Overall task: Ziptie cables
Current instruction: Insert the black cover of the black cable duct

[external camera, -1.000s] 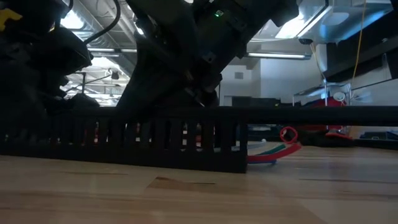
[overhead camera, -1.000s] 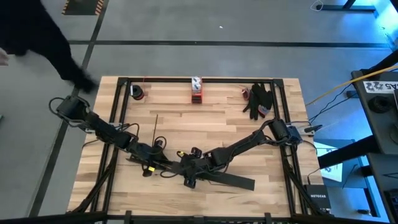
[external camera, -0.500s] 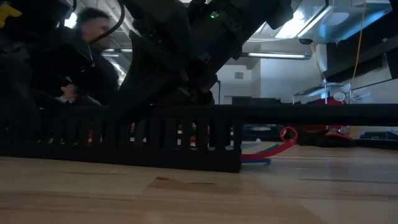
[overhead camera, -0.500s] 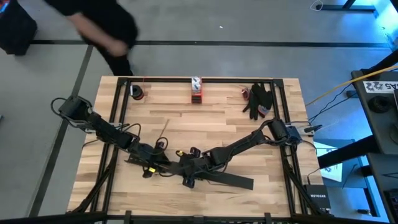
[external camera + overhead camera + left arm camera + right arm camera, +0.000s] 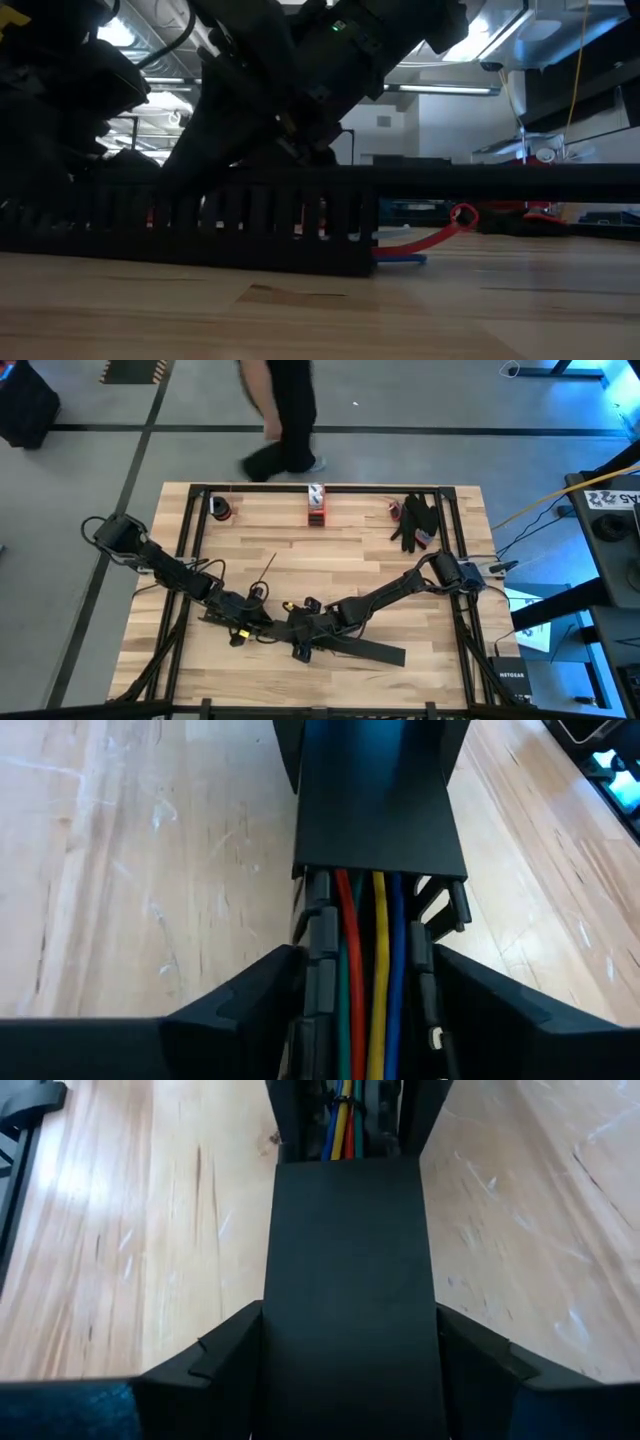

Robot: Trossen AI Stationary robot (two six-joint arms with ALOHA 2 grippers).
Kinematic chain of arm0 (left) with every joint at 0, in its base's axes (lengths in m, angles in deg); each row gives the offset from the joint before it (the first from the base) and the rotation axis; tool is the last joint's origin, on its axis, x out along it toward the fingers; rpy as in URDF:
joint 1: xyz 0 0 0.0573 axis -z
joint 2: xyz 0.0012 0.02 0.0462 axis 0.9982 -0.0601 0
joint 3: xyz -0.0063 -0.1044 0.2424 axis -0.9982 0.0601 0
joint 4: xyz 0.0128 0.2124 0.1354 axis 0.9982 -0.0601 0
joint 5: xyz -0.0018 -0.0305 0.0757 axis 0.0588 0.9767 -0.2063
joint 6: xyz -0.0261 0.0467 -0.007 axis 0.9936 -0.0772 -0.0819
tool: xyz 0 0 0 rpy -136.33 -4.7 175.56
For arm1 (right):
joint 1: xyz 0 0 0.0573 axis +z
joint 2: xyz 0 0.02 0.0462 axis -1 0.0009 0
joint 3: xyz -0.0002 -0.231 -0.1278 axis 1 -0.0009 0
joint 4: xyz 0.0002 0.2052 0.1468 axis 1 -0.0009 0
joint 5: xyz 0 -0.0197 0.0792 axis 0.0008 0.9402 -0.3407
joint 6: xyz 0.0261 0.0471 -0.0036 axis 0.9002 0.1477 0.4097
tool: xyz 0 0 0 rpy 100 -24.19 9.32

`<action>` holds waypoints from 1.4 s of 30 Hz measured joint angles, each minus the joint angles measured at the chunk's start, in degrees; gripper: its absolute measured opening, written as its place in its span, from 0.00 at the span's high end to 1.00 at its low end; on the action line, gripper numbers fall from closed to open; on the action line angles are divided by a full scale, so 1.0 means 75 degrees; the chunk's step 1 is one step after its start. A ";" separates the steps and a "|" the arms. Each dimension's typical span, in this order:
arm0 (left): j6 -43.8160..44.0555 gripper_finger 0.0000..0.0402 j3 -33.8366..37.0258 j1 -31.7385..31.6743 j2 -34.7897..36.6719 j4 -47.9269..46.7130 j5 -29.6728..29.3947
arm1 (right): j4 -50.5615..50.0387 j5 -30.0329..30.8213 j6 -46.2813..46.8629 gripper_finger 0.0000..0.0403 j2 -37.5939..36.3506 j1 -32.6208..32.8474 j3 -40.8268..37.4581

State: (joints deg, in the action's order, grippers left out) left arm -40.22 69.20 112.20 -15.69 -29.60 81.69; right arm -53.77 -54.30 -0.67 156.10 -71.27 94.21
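Because the cables (image 5: 365, 960) must stay bunched, both the left gripper (image 5: 365, 1020) and right gripper (image 5: 348, 1370) straddle the slotted bar (image 5: 348, 1280) near the tabletop's front edge, fingers spread against its sides.

Overhead views evenly lit; low view backlit, arms silhouetted dark, ceiling lamps glaring; passing person motion-blurred.

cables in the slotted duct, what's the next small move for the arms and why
Probably a short slide of the cover along the slotted duct. The left wrist view shows the cables lying in the channel, bare where the cover ends. The right gripper straddles the cover, the left gripper the duct, so the left can likely brace it.
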 joint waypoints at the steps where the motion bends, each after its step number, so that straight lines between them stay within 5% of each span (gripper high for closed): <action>1: -0.0028 0.48 0.0000 0.0000 0.0000 0.0036 0.0003 | 0.0036 0.0000 0.0003 0.43 0.0001 -0.0006 -0.0004; 16: -0.0004 0.32 -0.0087 0.0073 -0.0003 0.0130 0.0331 | -0.0220 -0.0118 0.0114 0.43 -0.0014 -0.0038 0.0040; 30: 0.0209 0.51 -0.0114 0.0087 -0.0669 0.0870 -0.0111 | 0.0137 0.0011 0.0120 0.43 0.0001 -0.0067 0.0008; 42: -0.0606 0.32 -0.1045 0.0037 -0.1396 0.0894 -0.0200 | -0.0362 0.0034 -0.0014 0.43 -0.0034 -0.0087 0.0060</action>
State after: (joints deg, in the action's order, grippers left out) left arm -44.76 61.36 112.48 -26.16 -22.90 80.19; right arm -56.48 -54.04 -0.77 155.84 -71.93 94.66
